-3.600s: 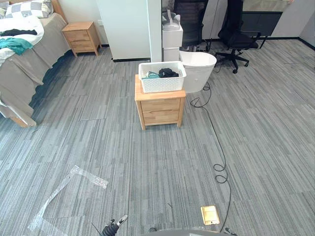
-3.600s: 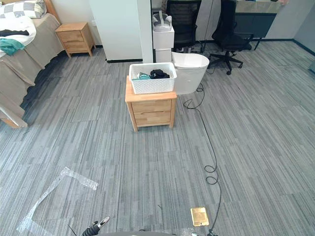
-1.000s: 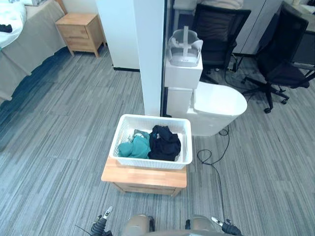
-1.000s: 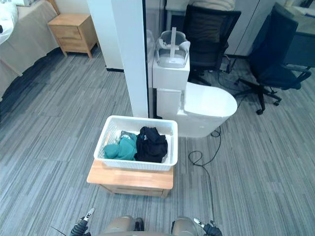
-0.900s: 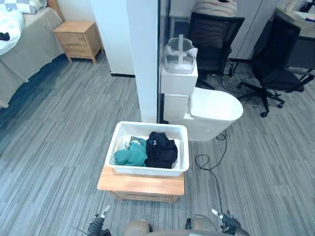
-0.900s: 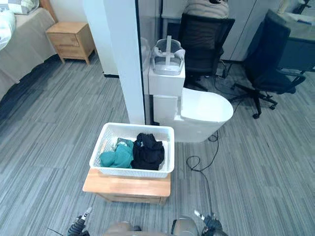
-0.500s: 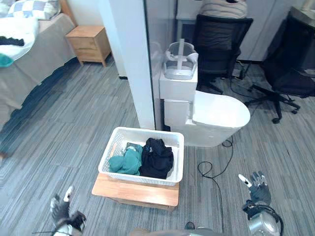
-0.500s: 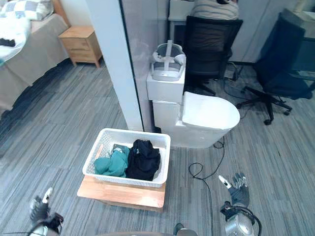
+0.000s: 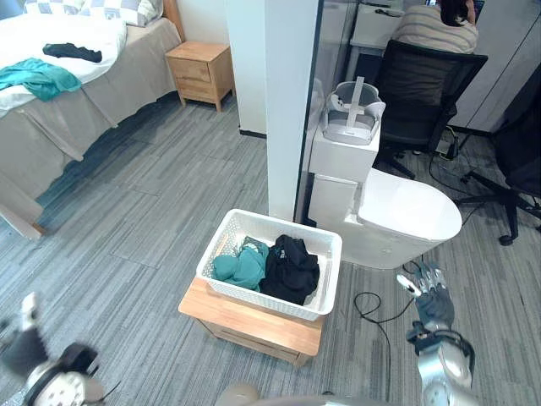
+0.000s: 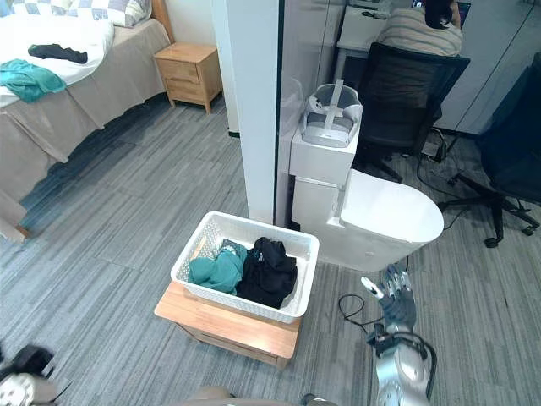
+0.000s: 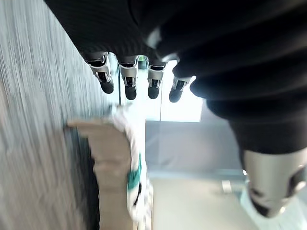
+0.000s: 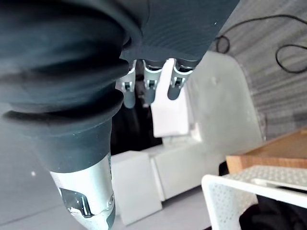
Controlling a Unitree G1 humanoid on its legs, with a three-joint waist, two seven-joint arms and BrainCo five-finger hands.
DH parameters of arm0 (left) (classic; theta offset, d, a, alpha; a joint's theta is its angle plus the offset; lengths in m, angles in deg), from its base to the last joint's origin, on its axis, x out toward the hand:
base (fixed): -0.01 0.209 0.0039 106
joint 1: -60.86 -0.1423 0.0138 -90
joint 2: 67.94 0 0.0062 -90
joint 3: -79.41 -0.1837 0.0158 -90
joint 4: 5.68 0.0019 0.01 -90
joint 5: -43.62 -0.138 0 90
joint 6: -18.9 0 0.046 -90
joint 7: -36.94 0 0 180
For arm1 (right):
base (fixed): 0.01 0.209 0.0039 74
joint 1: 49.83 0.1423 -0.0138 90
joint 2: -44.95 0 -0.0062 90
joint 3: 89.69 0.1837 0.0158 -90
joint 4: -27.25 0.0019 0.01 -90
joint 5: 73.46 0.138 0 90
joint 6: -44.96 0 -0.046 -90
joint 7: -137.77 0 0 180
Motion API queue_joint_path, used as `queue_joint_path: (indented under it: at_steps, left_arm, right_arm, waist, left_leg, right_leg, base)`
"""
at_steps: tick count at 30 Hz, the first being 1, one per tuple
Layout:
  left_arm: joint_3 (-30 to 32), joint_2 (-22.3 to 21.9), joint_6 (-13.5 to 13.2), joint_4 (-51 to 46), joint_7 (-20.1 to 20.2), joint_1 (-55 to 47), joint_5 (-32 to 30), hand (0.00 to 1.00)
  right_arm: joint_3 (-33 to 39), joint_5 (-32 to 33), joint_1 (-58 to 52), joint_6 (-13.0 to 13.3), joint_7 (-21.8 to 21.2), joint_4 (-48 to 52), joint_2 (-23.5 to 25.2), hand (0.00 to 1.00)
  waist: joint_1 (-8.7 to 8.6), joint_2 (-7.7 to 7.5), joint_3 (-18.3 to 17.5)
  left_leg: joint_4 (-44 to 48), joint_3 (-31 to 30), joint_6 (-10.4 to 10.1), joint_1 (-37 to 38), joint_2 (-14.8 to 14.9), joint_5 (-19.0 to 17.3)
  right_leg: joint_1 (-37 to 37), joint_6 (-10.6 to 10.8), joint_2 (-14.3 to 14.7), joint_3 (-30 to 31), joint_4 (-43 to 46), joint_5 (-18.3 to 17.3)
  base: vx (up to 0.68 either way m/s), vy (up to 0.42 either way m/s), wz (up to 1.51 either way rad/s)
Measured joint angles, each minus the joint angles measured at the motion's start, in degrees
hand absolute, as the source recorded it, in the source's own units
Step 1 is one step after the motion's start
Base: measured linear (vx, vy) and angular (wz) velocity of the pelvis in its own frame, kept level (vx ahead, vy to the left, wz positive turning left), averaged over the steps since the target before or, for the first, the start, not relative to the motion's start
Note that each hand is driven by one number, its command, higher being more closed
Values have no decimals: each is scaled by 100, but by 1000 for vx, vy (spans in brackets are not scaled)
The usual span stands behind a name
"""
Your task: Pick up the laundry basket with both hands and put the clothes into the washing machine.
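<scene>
The left robot hand (image 9: 24, 347) is held out at the robot's left, well above the floor. Its fingers (image 11: 128, 82) are straight and apart, gripping nothing. The right robot hand (image 9: 433, 298) is hovering over the floor to the right of the counter (image 9: 270, 325), fingers spread and empty, clear of the basket. Between the two hands, the white laundry basket (image 9: 245, 293) is sitting on this small wooden counter, carrying a teal garment (image 9: 239, 265) beside a black one (image 9: 292, 269). Just behind it, a white machine (image 9: 410, 224) with a rounded lid is standing closed beside a white pillar (image 9: 292, 101), and a grey headset (image 9: 352, 118) is resting on its boxy top. Farther back, a person (image 9: 435, 30) is sitting in a black office chair (image 9: 423, 93). At far left, a bed (image 9: 118, 80) is carrying a teal cloth (image 9: 38, 76) and a black cloth (image 9: 72, 52), next to a wooden nightstand (image 9: 201, 72).
</scene>
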Motion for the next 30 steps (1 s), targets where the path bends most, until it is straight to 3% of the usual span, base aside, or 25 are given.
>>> queue_joint_path:
  at_steps: [1, 5, 8, 14, 17, 21, 22, 25, 30]
  left_arm:
    - [-565, 223, 4, -40, 216, 360, 10, 0]
    - [-1716, 750, 121, -26, 832, 1685, 85, 0]
    - [-2080, 1013, 305, 424, 1003, 2706, 28, 0]
    - [-2522, 1555, 832, 1526, 965, 4643, -191, 0]
    - [-2556, 1712, 935, 1910, 821, 5427, -577, 0]
    - [-2950, 2088, 1056, 2556, 798, 6294, -609, 0]
    - [-3197, 2331, 1069, 2817, 868, 6715, -611, 0]
    - [-3563, 2696, 1081, 3359, 1014, 7482, -630, 0]
    - [-4138, 2854, 1055, 4528, 1265, 8517, -764, 0]
  right_arm:
    - [14, -28, 379, -34, 30, -177, -226, 0]
    - [141, -232, 1374, -146, 103, -207, -663, 0]
    - [213, -275, 1648, -248, 136, -199, -798, 0]
    - [247, -27, 2181, -314, 366, 13, -913, 0]
    - [146, 402, 2170, -316, 335, 447, -997, 0]
    - [-272, 1052, 2269, -313, 230, 506, -1387, 0]
    - [-527, 1801, 2355, -309, -8, 506, -1525, 0]
    - [-855, 2835, 2683, -308, -368, 500, -1640, 0]
    - [-1156, 3708, 3279, -304, -419, 44, -2044, 0]
  waist:
    - [-4, -49, 151]
    - [-154, -44, 874]
    - [-159, -49, 1278]
    - [-159, -43, 1873]
    - [-149, -57, 1993]
    - [-155, -69, 2071]
    - [-148, -69, 2071]
    - [-95, -77, 2076]
    - [1, -96, 2086]
  left_leg:
    - [22, -3, 29, -137, -54, 82]
    - [76, 121, 124, -679, -205, 308]
    - [67, 214, 155, -929, -246, 410]
    - [119, 283, 131, -1408, -232, 573]
    - [183, 281, 117, -1683, -195, 580]
    - [185, 259, 69, -1862, -181, 609]
    - [183, 244, 33, -1960, -151, 632]
    - [177, 258, -52, -2117, -93, 686]
    - [149, 262, -122, -2276, -10, 733]
  right_leg:
    - [-158, 2, -41, 6, -14, 109]
    - [-728, 21, -186, 150, 0, 408]
    - [-1027, 16, -230, 256, 4, 539]
    - [-1552, -35, -267, 274, 76, 682]
    - [-1799, -54, -240, 262, 100, 696]
    - [-1932, -61, -237, 203, 78, 708]
    - [-1970, -77, -214, 132, 2, 765]
    - [-2053, -105, -163, 80, -113, 817]
    - [-2106, -141, -102, -61, -211, 844]
  base:
    - [-105, 59, 5]
    - [-172, 65, -10]
    - [-146, 34, -13]
    - [-64, -9, -5]
    - [0, 0, 0]
    - [14, -1, 5]
    - [28, -13, 9]
    - [22, -20, 5]
    - [29, -22, 9]
